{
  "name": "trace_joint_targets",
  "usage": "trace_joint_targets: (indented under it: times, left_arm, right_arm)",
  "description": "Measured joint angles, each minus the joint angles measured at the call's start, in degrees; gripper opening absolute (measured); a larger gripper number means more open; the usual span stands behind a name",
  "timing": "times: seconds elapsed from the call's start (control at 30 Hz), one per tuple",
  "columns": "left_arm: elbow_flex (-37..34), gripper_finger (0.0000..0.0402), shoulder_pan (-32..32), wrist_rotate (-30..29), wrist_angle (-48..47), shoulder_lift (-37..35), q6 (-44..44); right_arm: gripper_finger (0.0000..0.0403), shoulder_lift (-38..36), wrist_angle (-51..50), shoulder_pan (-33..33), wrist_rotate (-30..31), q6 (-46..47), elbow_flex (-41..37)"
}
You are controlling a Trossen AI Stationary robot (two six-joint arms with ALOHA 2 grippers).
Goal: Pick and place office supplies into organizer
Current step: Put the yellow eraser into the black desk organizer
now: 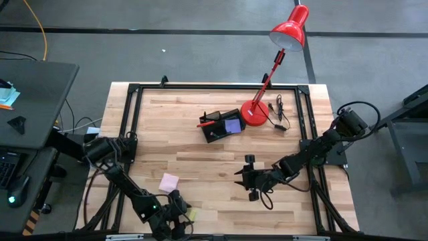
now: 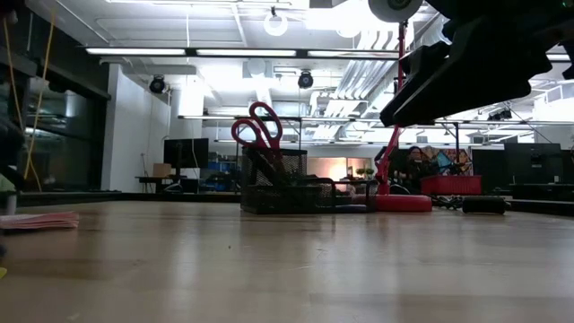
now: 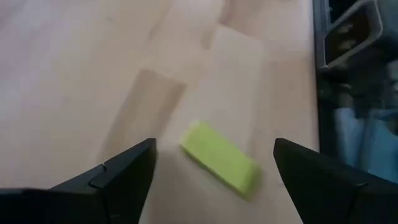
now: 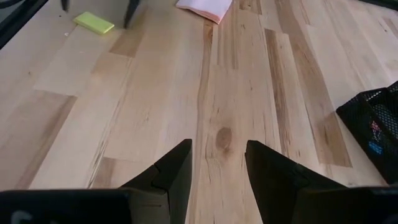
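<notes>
While both arms hang over the wooden table [image 1: 200, 161], the red lamp [image 1: 289, 30] stands at the far side with its round base just beside the black organizer [image 1: 221, 126]. Red scissors [image 2: 260, 126] stand upright in the organizer, and a purple pad [image 1: 233, 125] sits in it too. A pink pad [image 1: 168, 182] lies on the table near the left arm. The right gripper [image 4: 217, 155] hovers over bare wood, fingers apart and holding nothing. The left gripper [image 3: 214, 162], spread wide, straddles a small yellow pad [image 3: 219, 159] at the near edge.
</notes>
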Motion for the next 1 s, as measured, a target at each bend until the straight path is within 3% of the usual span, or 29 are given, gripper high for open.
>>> trace_joint_targets:
  times: [0.33, 0.53, 0.8, 1.0]
  left_arm:
    - [0.2, 0.0307, 0.0, -5.2, 3.2, 3.7, 1.6]
    - [0.1, 0.0282, -1.1, -4.2, 3.2, 3.9, 15.8]
    - [0.2, 0.0253, -1.0, -1.9, 2.7, 3.8, 23.2]
    - [0.1, 0.0242, -0.9, -2.4, 3.2, 3.9, 20.2]
  right_arm:
    - [0.0140, 0.0, -0.5, 0.0, 0.1, 0.0, 0.0]
    - [0.0140, 0.0, -0.5, 0.0, 0.0, 0.0, 0.0]
    - [0.0140, 0.0, -0.5, 0.0, -0.1, 0.0, 0.0]
    - [0.0140, 0.0, -0.5, 0.0, 1.7, 0.0, 0.0]
